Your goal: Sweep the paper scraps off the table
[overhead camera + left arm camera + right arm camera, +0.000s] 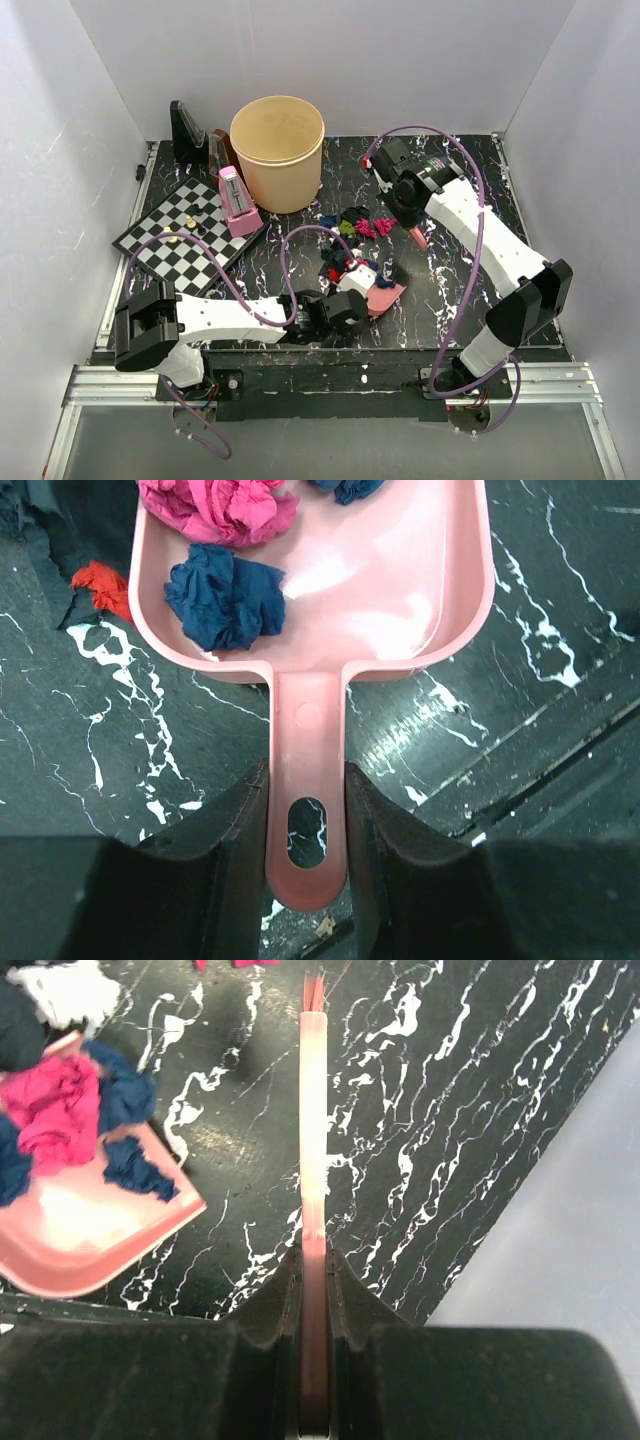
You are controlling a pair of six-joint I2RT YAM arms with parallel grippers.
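- The paper scraps (358,222) lie in two groups on the table (450,290). One is a loose cluster of black, green, magenta and navy wads near the middle. The other is a heap in and around the mouth of the pink dustpan (390,590), closer to the arm bases.
- Left wrist view: two navy wads and one magenta wad sit inside the pan, and a red wad lies on the table just beside its left wall. The pan's mouth is cut off at the upper edge, so its full load cannot be counted.
- Right wrist view: magenta and navy wads rest on the pan's corner, and a white wad at the upper left is cropped by the frame.
- Top view: the left arm's wrist partly hides the heap at the pan, and single wads there are too small to separate.
- Left gripper (307,780): narrowed onto the dustpan's handle, with one finger pressed against each side. Whether the pan's rear is lifted off the table cannot be told.
- Right gripper (313,1270): clamped on the pink brush (313,1110), which is seen edge-on as a thin strip. Its far end reaches the top of the frame, and any contact with the table cannot be made out. From above, the brush tip stands right of the loose cluster, apart from it.
- A beige tub (277,150) stands behind the cluster, and a chessboard (185,250) lies on the left, well apart from the scraps.
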